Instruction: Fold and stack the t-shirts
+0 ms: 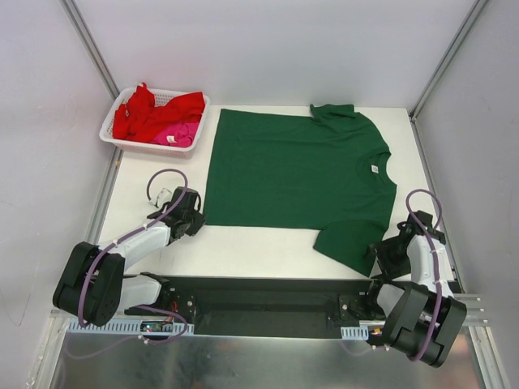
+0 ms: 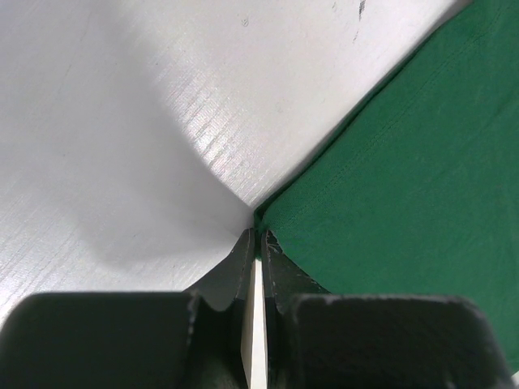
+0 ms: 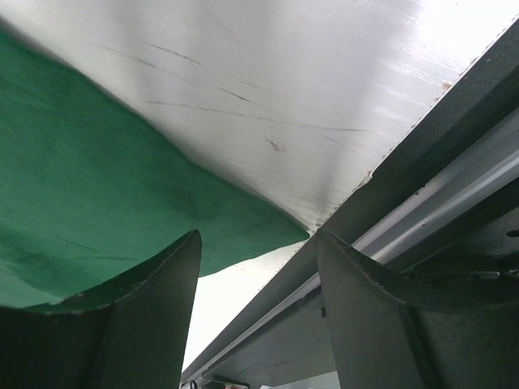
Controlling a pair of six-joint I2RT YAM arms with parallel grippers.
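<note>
Matt green cloth t-shirt (image 1: 296,170), glossy scratched white table (image 1: 243,243)

The white table (image 1: 259,243) carries a dark green t-shirt (image 1: 300,174) spread flat over its middle, with the collar toward 3 o'clock, the hem toward 9 o'clock, one sleeve reaching the far edge near 1 o'clock and the other lying toward the near edge at about 5 o'clock. A white mesh basket (image 1: 130,143) stands in the corner at 10 o'clock, just beside the shirt's far hem corner. Bare tabletop shows along 9 o'clock and in a strip at 6 o'clock.
</note>
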